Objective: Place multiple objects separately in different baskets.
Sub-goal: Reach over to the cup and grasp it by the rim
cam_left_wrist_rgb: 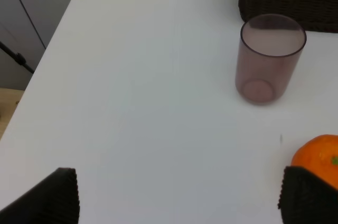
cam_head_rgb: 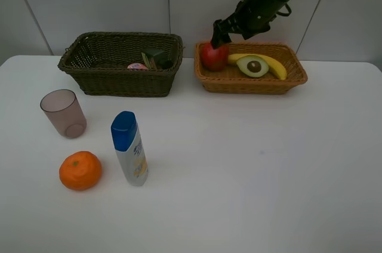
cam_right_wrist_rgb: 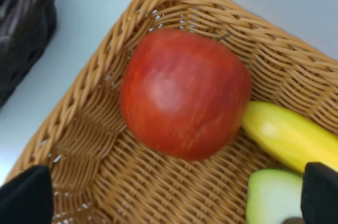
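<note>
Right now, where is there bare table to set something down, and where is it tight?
The whole right half of the table, in front of the orange-tan basket and right of the white bottle, is bare. The gap between it and the dark basket is narrow. Crowded: front left, where cup, orange and bottle cluster.

High front view and close right wrist view share the apple (cam_head_rgb: 212, 58) (cam_right_wrist_rgb: 185, 94).

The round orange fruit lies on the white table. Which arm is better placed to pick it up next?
Left. The left gripper hovers open right by the round orange fruit, while the right gripper is far off over the orange-tan wicker basket, above the red apple.
</note>
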### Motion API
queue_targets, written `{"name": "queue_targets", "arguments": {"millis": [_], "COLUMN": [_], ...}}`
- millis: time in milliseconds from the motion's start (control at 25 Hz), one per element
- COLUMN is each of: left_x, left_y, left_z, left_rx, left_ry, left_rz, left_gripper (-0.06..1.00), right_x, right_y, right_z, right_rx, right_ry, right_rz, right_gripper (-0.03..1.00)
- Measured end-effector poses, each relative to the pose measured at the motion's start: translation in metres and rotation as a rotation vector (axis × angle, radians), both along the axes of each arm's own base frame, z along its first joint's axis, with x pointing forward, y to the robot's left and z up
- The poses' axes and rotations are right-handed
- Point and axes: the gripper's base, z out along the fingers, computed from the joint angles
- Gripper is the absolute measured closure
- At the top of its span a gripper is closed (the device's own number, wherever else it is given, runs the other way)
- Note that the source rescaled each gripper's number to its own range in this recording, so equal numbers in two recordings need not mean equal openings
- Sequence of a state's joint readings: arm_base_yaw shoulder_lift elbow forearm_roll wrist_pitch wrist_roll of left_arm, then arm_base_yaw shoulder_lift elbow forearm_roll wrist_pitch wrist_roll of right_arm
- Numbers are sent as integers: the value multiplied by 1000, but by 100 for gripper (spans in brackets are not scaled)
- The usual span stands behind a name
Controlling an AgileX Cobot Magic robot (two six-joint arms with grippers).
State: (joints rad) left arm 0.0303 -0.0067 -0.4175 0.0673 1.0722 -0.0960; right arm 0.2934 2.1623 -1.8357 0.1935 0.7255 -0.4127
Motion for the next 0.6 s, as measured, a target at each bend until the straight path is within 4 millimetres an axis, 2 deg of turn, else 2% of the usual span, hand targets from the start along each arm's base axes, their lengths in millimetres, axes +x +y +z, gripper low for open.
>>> {"name": "queue_targets", "arguments": {"millis": [160, 360, 480, 600], "left_x": [0, 0, 0, 0], "left_y": [0, 0, 0, 0], "left_z": [0, 0, 0, 0], "left_rx": [0, 0, 0, 0], "left_ry": [0, 0, 0, 0], "left_rz": [0, 0, 0, 0], "left_gripper": [-5, -5, -5, -5], "right_x": [-12, -37, -58, -84], "right_y": [-6, -19, -26, -36], "right_z": [30, 70, 93, 107], "right_rx": [9, -44, -73, -97], "right_ry": [18, 51, 80, 100], "right_rz": [-70, -104, -103, -102], "right_gripper": [-2, -2, -2, -2]}}
